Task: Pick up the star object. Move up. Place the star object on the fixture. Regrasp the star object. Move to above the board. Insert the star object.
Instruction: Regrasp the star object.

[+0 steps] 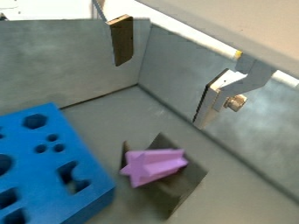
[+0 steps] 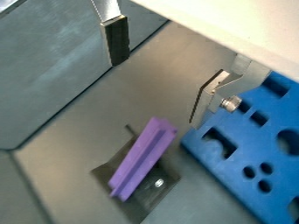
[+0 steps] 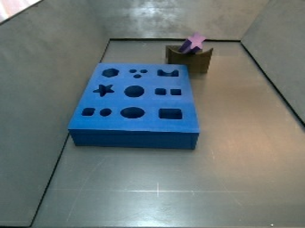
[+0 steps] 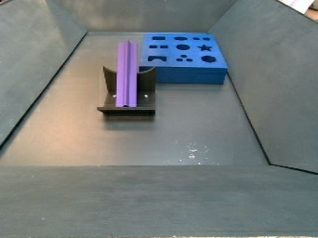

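you see the purple peg (image 4: 128,73) as smooth plastic with a soft sheen. the blue board (image 3: 134,102) looks matt, like dense foam or plastic. the fixture (image 4: 126,98) is dark and dull. the gripper (image 1: 176,80), above the peg, has flat brushed-silver metal fingers (image 1: 218,98) with dark matt pads (image 1: 121,40). the grey floor (image 3: 179,183) shines faintly, like sheet metal.

Hand (image 1: 170,79) unseen in both side views.

The gripper (image 1: 176,66) showed only in the wrist views: two flat silver finger plates, one dark-padded finger (image 2: 114,39), one silver screw head.
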### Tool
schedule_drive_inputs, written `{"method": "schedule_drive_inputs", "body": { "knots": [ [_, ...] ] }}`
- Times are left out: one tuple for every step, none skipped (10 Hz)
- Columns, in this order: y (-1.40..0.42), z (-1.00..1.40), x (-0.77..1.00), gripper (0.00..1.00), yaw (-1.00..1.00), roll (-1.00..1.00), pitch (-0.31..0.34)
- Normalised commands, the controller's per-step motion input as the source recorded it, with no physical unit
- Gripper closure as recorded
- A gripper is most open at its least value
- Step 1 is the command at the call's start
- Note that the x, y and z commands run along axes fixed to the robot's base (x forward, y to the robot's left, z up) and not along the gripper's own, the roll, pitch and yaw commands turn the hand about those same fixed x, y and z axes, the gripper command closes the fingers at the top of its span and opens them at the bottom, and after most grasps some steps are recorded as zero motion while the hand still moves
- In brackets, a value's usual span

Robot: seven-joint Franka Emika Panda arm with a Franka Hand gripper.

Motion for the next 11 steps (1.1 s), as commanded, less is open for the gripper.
{"method": "schedule_drive_inputs", "body": {
  "knots": [
    [-0.03, 0.00, 0.04, 0.00, 0.04, 1.00, 0.051],
    [-0.03, 0.00, 0.06, 0.00, 0.05, 1.00, 0.064],
    [-0.03, 0.00, 0.06, 0.00, 0.05, 1.00, 0.076],
    [-0.04, 0.00, 0.09, 0.00, 0.07, 1.00, 0.107],
    [-0.04, 0.00, 0.09, 0.00, 0.08, 1.00, 0.124],
    [-0.04, 0.00, 0.10, 0.00, 0.10, 1.00, 0.156],
    [-0.05, 0.00, 0.10, 0.00, 0.13, 1.00, 0.178],
    [-0.05, -0.01, 0.09, 0.00, 0.18, 0.88, 0.184],
    [-0.05, -0.01, 0.10, 0.00, 0.19, 0.76, 0.170],
    [-0.05, -0.01, 0.10, 0.00, 0.21, 0.45, 0.129],
    [-0.05, -0.01, 0.10, 0.00, 0.22, 0.34, 0.106]
  ]
}}
